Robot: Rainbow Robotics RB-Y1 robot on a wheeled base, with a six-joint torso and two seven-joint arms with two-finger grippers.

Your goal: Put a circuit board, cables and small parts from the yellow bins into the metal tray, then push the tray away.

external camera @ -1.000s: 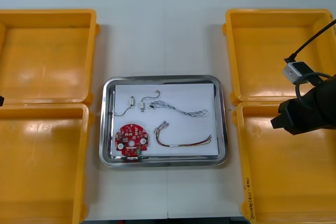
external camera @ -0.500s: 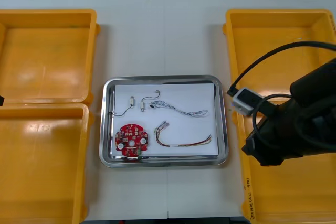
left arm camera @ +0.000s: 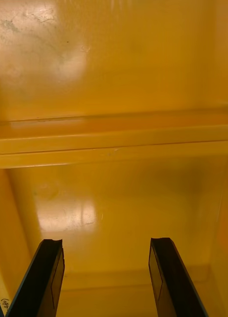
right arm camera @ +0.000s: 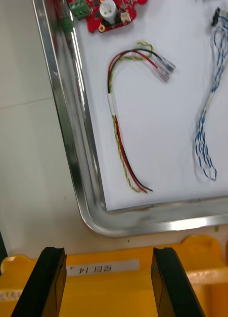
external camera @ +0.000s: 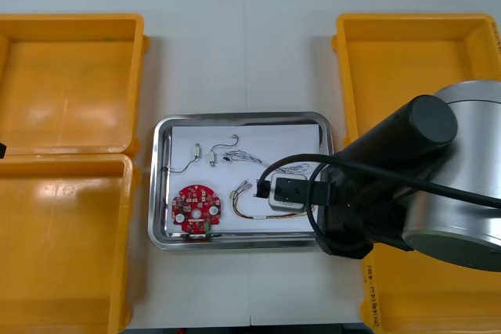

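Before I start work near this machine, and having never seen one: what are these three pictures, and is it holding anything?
It is a two-armed robot at a table. The wide picture looks down from above: four yellow bins flank a metal tray holding a red board, small metal parts and cables. The grey right arm reaches over the tray's near right corner. The tall pictures come from wrist cameras. The right one shows black fingers apart: the right jaws are open, holding nothing, with the red and yellow cable and blue and white cable beyond. The left one shows the left jaws, also open and empty, over a bin.
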